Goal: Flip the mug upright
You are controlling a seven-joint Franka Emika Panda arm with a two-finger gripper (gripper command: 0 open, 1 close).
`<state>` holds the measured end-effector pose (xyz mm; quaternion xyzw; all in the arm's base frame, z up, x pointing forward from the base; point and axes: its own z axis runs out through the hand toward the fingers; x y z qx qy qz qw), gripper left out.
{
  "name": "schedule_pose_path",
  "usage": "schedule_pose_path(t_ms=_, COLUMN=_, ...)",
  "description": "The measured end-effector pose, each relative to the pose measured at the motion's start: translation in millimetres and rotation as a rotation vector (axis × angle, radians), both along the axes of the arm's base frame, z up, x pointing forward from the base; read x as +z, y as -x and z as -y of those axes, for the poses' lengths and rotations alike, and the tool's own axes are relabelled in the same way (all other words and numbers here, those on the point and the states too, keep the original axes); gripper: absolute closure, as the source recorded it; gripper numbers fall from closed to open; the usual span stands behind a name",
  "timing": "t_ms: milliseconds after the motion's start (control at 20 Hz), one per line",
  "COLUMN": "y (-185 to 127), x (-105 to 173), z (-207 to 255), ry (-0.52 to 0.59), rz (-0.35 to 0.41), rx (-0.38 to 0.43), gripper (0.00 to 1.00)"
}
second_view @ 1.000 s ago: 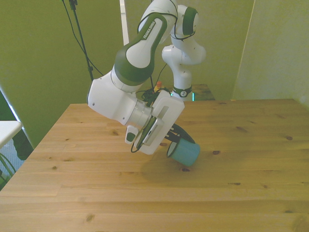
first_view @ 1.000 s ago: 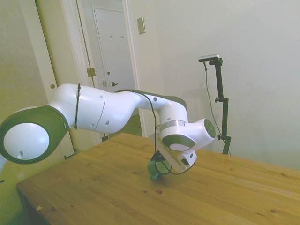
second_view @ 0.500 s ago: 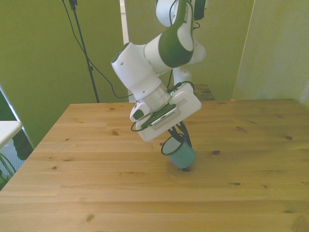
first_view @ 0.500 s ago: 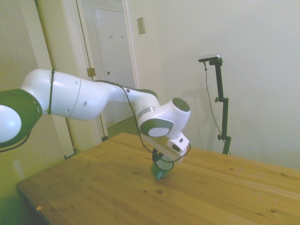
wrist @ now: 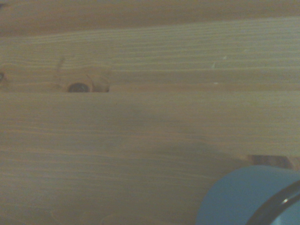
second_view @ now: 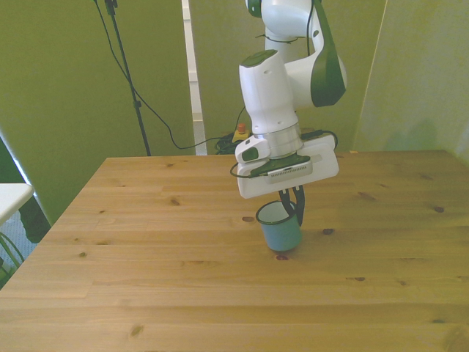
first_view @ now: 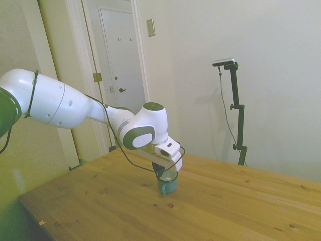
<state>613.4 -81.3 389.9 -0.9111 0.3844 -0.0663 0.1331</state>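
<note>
I count one arm, one mug and one table in my views. Starting at the left of the side view, the single white Franka arm (first_view: 65,108) comes in from the left edge and bends down to the middle of the frame, where its two-finger gripper (first_view: 166,174) points down at the one small blue-teal enamel mug with a white inside (first_view: 167,183). The mug stands mouth up on the light wooden plank table (first_view: 241,211), just left of centre in that frame, with a dark knot in the wood just below it.

In the front view the arm (second_view: 282,95) drops from the top middle, and the gripper (second_view: 294,205) reaches down onto the right side of the mug's (second_view: 279,228) rim. Its dark fingers (second_view: 299,207) look closed on that rim, though the wrist body hides much of them. The mug sits near the centre of the frame, base on the table (second_view: 146,279), very slightly tilted.

My wrist view shows blurred planks (wrist: 140,117), one dark knot at upper left, and one curved blue piece of the mug (wrist: 243,199) at lower right.
</note>
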Motion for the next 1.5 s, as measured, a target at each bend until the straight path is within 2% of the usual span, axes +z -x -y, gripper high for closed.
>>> schedule_pose_path(t_ms=200, y=-2.8, x=2.3, z=-5.1, ry=0.045, rz=-0.019, rx=-0.041, gripper=1.00)
schedule_pose_path(t_ms=250, y=-3.7, x=2.6, z=-5.0, ry=0.046, rz=-0.020, rx=-0.049, gripper=0.00)
schedule_pose_path(t_ms=850, y=-11.2, x=1.0, z=-1.3, ry=0.045, rz=-0.021, rx=-0.071, gripper=0.00)
schedule_pose_path(t_ms=1150, y=-9.8, x=10.5, z=-1.4, ry=0.044, rz=-0.007, rx=-0.071, gripper=0.00)
schedule_pose_path(t_ms=1300, y=1.8, x=26.3, z=-1.9, ry=0.041, rz=0.011, rx=-0.072, gripper=0.00)
schedule_pose_path(t_ms=1500, y=35.1, x=47.3, z=-9.3, ry=0.062, rz=0.041, rx=-0.054, gripper=0.00)
